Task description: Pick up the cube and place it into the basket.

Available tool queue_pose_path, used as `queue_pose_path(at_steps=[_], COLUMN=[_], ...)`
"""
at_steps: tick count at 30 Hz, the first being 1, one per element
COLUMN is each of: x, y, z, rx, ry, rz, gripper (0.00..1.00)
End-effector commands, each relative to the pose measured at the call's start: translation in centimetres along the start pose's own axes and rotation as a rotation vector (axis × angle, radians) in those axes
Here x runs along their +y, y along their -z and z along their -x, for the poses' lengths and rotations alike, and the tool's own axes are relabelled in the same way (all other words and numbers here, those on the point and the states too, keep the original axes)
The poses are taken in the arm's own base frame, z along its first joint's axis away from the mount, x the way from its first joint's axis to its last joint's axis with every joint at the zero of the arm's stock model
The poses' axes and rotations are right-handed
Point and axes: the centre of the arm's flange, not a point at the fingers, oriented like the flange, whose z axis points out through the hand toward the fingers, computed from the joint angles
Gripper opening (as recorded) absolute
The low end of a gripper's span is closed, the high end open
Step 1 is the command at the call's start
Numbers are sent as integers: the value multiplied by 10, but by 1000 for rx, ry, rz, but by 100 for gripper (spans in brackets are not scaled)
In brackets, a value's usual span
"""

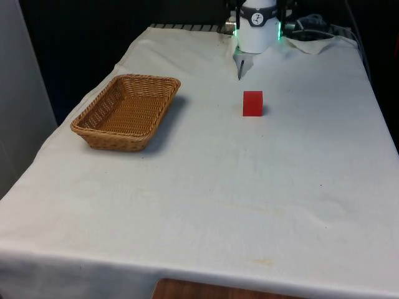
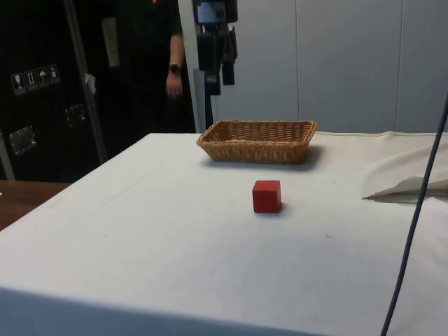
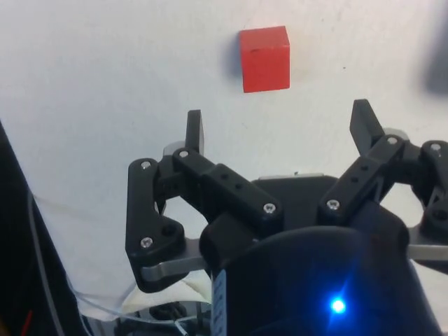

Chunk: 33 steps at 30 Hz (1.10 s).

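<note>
A red cube (image 1: 252, 103) stands on the white cloth near the table's middle, toward the far end. My gripper (image 1: 240, 67) hangs well above the table just behind the cube, open, with nothing between its fingers. In the side view the gripper (image 2: 218, 73) is high over the far edge, and the cube (image 2: 267, 196) sits in front of the basket (image 2: 255, 150). The wrist view has the cube (image 3: 264, 59) ahead of the spread gripper (image 3: 278, 124). The woven wicker basket (image 1: 115, 140) lies at the front view's left, with nothing in it.
A person (image 2: 171, 63) stands beyond the table in the side view. A bunched fold of cloth (image 2: 413, 182) and a hanging dark cable (image 2: 414, 224) lie at that view's right. Crumpled cloth (image 1: 312, 43) sits by the robot's base.
</note>
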Motion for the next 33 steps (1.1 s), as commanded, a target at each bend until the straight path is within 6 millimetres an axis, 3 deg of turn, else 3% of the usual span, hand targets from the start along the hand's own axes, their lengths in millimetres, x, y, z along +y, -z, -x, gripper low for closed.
queue_pose_path(at_steps=[1,33], x=[1,4], y=[-2,-91], z=[3,62], rx=[10,23], ry=[3,39], rz=[6,3], gripper=[100,100])
